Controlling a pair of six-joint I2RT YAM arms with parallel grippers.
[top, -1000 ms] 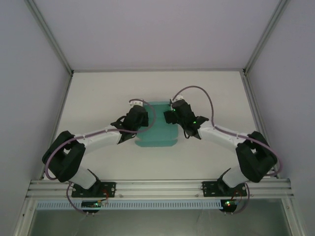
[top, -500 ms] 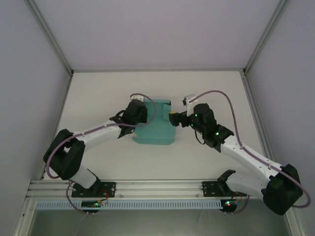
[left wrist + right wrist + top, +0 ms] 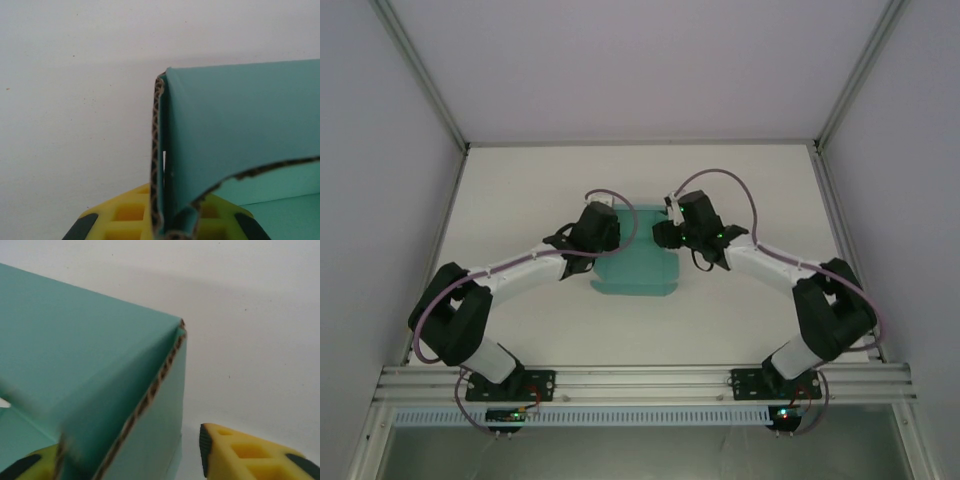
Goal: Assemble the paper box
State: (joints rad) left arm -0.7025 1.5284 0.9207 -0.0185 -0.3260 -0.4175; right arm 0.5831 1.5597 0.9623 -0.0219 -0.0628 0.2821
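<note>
The teal paper box [image 3: 638, 270] lies mid-table between both arms, partly folded with walls raised. My left gripper [image 3: 612, 243] is at its left wall. In the left wrist view the yellow fingers [image 3: 117, 216] are shut on an upright, doubled card wall [image 3: 161, 150] of the box [image 3: 240, 125]. My right gripper [image 3: 662, 236] is at the box's right side. In the right wrist view it straddles a raised wall [image 3: 145, 440] near the corner of the box [image 3: 75, 350]. A gap shows between the card and the right finger [image 3: 240, 455].
The white table [image 3: 540, 190] lies bare around the box. Aluminium frame posts and pale walls close in the left, right and back sides. The arm bases sit on the rail at the near edge.
My right arm swung out to the right and then came back to the box's right wall, jaws now narrower. The left gripper kept its hold on the left wall.
</note>
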